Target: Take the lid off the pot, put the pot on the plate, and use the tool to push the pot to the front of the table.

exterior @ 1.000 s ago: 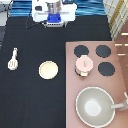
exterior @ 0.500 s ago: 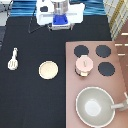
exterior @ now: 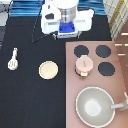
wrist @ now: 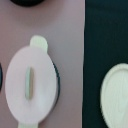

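Above the pot (exterior: pixel 83 66), toward the exterior view's top, I've got the gripper (exterior: pixel 67 29); it's open. Lid (wrist: pixel 31 85) on, step one: needs descent onto knob.

No text, label, brand, number or sign can be read on anything here. The white-and-blue two-finger gripper (exterior: pixel 66 29), at twelve o'clock in the exterior view over the far edge of the large flat black table (exterior: pixel 30 100), carries no legible marking. The small round pale-pink lid with its central knob (exterior: pixel 84 63) (wrist: pixel 31 85), sitting on the pinkish-tan pot, is plain, and so is the flat round cream plate (exterior: pixel 48 69) (wrist: pixel 116 97).
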### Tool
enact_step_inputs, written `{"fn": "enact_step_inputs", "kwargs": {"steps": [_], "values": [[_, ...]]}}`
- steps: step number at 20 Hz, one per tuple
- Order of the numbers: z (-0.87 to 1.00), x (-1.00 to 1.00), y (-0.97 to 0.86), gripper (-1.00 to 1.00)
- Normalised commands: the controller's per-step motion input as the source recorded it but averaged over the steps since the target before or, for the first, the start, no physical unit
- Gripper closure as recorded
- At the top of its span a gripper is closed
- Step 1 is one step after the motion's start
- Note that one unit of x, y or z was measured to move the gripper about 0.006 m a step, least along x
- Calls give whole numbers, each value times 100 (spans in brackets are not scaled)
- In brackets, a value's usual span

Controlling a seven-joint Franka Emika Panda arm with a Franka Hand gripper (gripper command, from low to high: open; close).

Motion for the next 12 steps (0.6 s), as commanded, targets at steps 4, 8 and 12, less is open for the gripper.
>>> {"fn": "enact_step_inputs", "kwargs": {"steps": [4, 8, 12], "values": [[4, 98, 48, -100], [-17, 73, 65, -100], [-39, 38, 79, -100]]}}
